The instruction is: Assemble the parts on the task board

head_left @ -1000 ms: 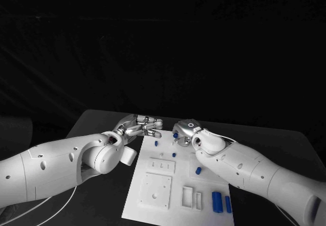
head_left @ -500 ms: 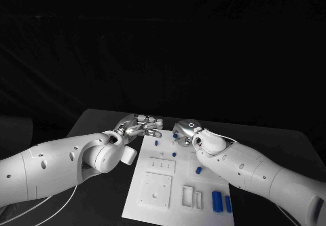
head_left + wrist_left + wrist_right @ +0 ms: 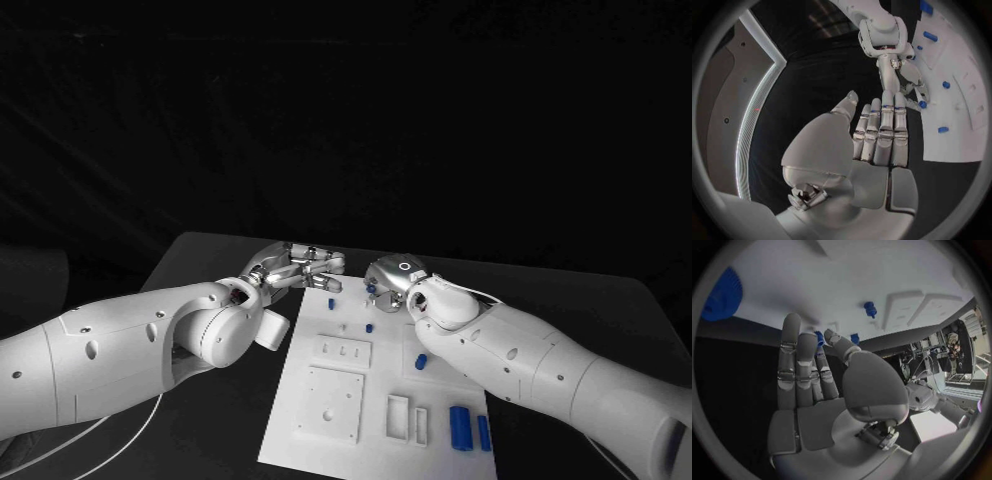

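The task board (image 3: 378,388) lies in the middle of the tabletop (image 3: 202,262), blue parts (image 3: 460,428) scattered on it. Both hands hover at its far edge. The left hand (image 3: 294,268) holds nothing, fingers (image 3: 882,131) straight and side by side. The right hand (image 3: 392,278) has its fingers (image 3: 797,367) curled toward the thumb near a small blue part (image 3: 819,338); whether they touch it, I cannot tell. Best approach: lower slowly and pinch that part squarely before lifting.
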Available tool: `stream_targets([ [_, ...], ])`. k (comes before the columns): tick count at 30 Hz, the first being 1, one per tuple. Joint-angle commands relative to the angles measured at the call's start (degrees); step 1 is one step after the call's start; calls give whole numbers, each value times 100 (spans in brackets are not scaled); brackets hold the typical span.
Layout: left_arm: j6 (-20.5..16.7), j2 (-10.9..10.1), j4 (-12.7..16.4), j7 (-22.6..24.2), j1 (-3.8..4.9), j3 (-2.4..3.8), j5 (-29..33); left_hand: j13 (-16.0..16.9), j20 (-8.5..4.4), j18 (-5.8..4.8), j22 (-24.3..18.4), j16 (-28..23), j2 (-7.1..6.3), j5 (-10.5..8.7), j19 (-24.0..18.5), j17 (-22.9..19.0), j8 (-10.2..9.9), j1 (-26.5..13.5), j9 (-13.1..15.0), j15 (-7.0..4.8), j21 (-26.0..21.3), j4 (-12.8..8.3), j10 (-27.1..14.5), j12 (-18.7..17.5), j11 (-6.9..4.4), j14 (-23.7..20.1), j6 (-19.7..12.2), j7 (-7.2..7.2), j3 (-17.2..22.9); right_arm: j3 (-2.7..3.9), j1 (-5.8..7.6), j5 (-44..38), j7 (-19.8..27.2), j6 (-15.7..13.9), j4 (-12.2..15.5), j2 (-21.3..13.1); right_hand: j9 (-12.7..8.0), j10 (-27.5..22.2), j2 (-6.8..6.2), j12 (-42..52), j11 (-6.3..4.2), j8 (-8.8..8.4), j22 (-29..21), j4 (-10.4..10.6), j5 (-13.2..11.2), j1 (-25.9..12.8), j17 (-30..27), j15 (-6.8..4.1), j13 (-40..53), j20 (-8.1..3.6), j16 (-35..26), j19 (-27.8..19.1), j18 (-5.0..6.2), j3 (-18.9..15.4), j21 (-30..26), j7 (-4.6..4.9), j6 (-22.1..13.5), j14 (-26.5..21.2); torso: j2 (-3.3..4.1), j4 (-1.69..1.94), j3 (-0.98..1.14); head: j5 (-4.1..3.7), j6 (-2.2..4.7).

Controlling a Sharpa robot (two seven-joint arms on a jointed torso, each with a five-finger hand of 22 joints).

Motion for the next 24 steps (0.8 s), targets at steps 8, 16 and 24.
stream_targets([
  [8, 18, 9, 9, -1, 18, 5, -21, 5, 2, -38, -9, 21, -29, 38, -28, -8, 28, -19, 8, 2, 8, 19, -50, 20, 8, -50, -18, 15, 26, -5, -9, 15, 7, -61, -24, 8, 2, 29, 59, 2, -9, 24, -11, 67, -171, -87, 4, 1, -6, -5, 7, 220, 115, 483, 50, 16, 14, -27, 3, 4, -5, 2, 17],
  [16, 35, 14, 10, -7, 21, 5, -21, 5, 2, -38, -9, 21, -29, 38, -28, -8, 28, -19, 8, 2, 8, 19, -50, 20, 8, -50, -18, 15, 26, -4, -9, 12, -70, -224, -81, 38, 3, 35, 7, 1, -10, 26, 1, 167, -255, -94, 10, -1, -6, -6, 14, 217, 124, 803, 67, 19, 21, -29, 5, 4, -7, -1, 25],
  [24, 64, 21, 9, -15, 23, 5, -21, 6, 5, -37, -21, 19, -33, 38, -31, -9, 30, -17, 9, 5, 6, 31, -56, 21, 11, -54, -22, 17, 21, -4, -9, -10, -149, -334, -111, 65, 3, 39, -31, 2, -14, 25, -10, 258, -261, -86, 7, -4, -6, -8, 11, 222, 114, 708, 57, 11, 29, -28, 4, 2, -7, 4, 36],
])
